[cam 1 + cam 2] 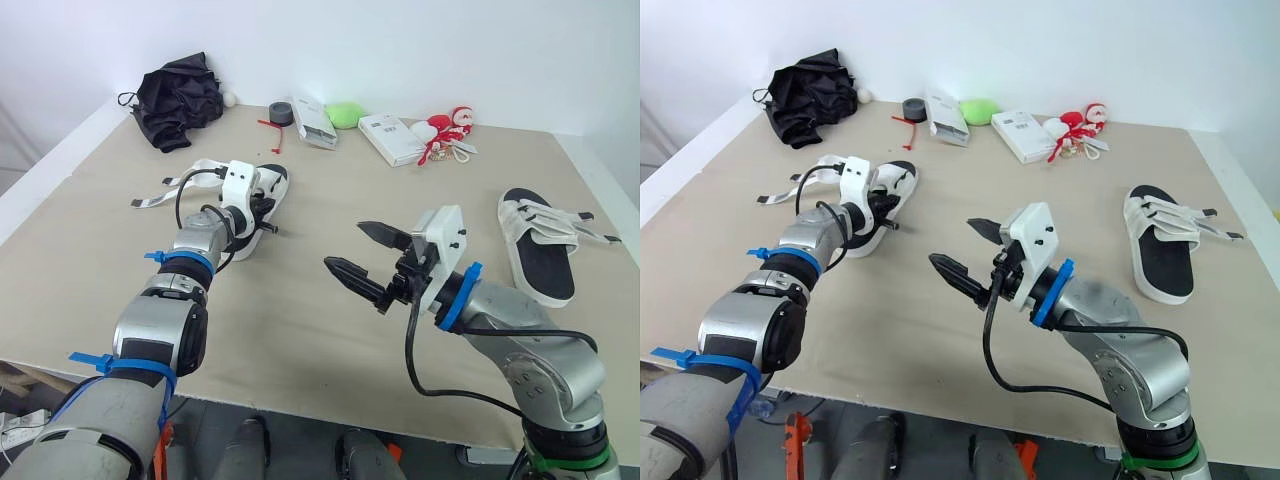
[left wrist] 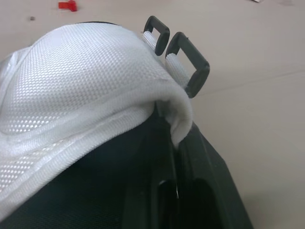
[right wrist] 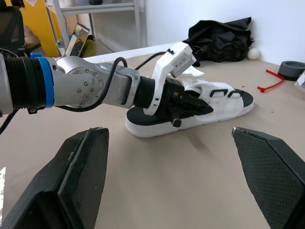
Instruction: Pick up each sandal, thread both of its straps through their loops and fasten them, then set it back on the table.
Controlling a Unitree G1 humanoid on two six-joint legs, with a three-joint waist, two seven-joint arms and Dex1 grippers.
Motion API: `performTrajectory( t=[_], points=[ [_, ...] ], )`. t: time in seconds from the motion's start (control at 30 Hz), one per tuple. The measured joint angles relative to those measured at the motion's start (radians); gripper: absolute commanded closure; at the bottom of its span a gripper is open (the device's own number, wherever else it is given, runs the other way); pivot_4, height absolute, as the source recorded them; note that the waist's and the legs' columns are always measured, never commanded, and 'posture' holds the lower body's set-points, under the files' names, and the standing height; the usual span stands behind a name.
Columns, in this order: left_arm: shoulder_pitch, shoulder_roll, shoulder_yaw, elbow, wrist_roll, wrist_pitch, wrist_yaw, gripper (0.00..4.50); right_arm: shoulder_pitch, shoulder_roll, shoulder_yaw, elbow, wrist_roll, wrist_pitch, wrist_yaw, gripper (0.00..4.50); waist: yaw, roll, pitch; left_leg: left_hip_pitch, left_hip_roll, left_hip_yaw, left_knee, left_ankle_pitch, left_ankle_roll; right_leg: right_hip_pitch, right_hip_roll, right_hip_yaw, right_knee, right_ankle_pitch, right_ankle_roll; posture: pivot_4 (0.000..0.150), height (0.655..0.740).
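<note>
A white sandal with a black sole [image 1: 268,190] lies at the left of the table, its two loose straps [image 1: 160,195] trailing off to the left. My left gripper [image 1: 262,222] is shut on the edge of its white mesh upper [image 2: 86,86], beside two black loops [image 2: 183,57]. The right wrist view shows this gripper [image 3: 198,107] pinching the sandal [image 3: 224,102]. A second sandal [image 1: 540,250] lies at the right, straps [image 1: 585,225] spread out to its right. My right gripper [image 1: 344,246] hovers open over mid-table between the two sandals, holding nothing.
Along the back edge sit a black cloth bundle [image 1: 180,95], a grey tape roll [image 1: 280,113], a white box [image 1: 312,122], a green object [image 1: 347,114], another white box [image 1: 392,138] and a red-and-white toy [image 1: 445,130]. The table's front edge [image 1: 300,400] runs close below my arms.
</note>
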Motion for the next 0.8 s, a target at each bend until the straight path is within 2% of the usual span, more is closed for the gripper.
performTrajectory(
  t=[0.13,0.3,0.33,0.5,0.63,0.8],
  points=[
    [0.012,0.003,-0.028,-0.033,0.004,0.012,-0.139,4.47,0.0,0.0,-0.013,0.001,0.007,-0.001,0.001,0.05,0.0,0.0,0.0,-0.001,0.0,0.0,0.0,0.0,0.0,0.0,0.0,0.0,0.0,0.001,-0.001,0.15,0.7322],
    [0.158,0.03,-0.157,-0.326,0.003,0.031,-0.486,4.47,0.031,-0.005,-0.086,0.004,0.039,-0.005,0.008,0.05,-0.002,0.0,0.0,-0.003,0.0,0.0,-0.001,0.0,0.0,-0.003,0.0,0.0,0.0,0.003,-0.007,0.15,0.7322],
    [0.22,0.072,-0.213,-0.45,-0.001,0.027,-0.617,4.47,0.051,-0.017,-0.122,0.01,0.064,-0.004,0.019,0.05,-0.004,0.0,0.0,-0.004,0.0,0.0,-0.002,0.0,0.0,-0.004,0.0,0.0,0.0,0.003,-0.007,0.15,0.7322],
    [0.312,0.186,-0.312,-0.673,-0.017,0.006,-0.905,4.47,0.101,-0.091,-0.286,0.075,0.186,0.032,0.063,0.05,-0.005,0.0,0.0,-0.004,0.001,0.0,-0.001,0.001,0.0,-0.004,0.001,0.0,0.0,0.004,-0.009,0.15,0.7322],
    [0.35,0.191,-0.328,-0.721,-0.043,-0.025,-1.004,4.47,0.12,-0.151,-0.363,0.136,0.273,0.081,0.095,0.05,-0.005,0.0,0.0,-0.004,0.001,0.0,0.0,0.002,0.003,-0.004,0.0,0.0,0.0,0.004,-0.008,0.15,0.7322],
    [0.377,0.132,-0.346,-0.71,-0.044,-0.104,-1.014,4.47,0.091,-0.223,-0.367,0.249,0.353,0.193,0.127,0.05,-0.004,0.0,0.0,-0.004,0.001,0.001,0.001,0.003,0.004,-0.004,0.0,0.001,0.0,0.006,-0.006,0.15,0.7322]
  ],
)
